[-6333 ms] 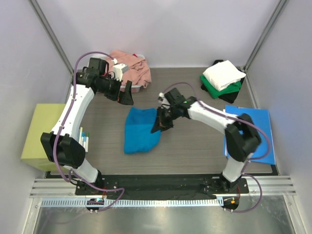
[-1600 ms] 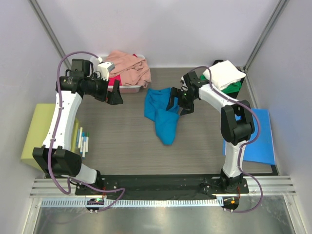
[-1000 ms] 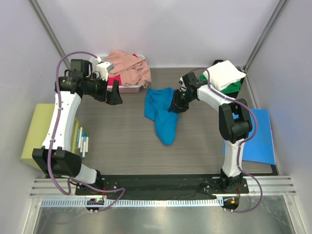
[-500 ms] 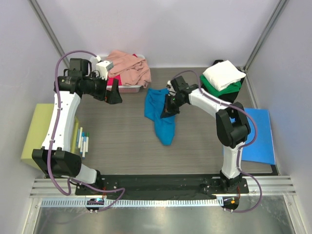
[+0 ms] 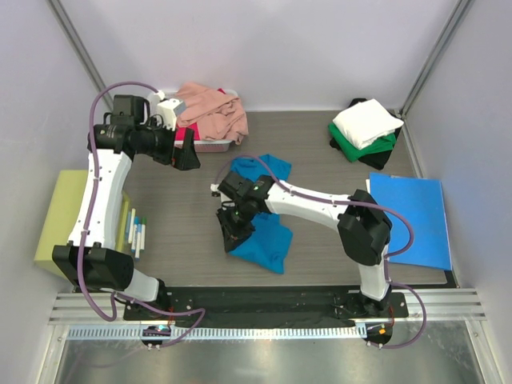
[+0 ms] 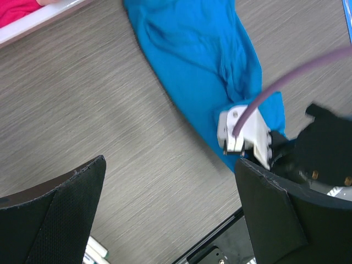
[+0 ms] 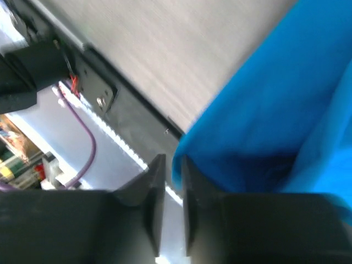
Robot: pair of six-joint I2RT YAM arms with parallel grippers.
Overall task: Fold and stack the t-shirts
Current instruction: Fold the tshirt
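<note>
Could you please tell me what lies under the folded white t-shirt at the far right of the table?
A folded green cloth t-shirt lies under the white cloth t-shirt, with black cloth edging out beneath. Most of both is covered.

We see the left arm [image 5: 100, 192] and the right arm [image 5: 312, 204] built alike of white tubular links between bulky black joints, each carrying a looping purple cable [image 5: 112, 86] and ending in black wedge-shaped fingers [image 6: 60, 214], with black bases bolted at six o'clock.
</note>
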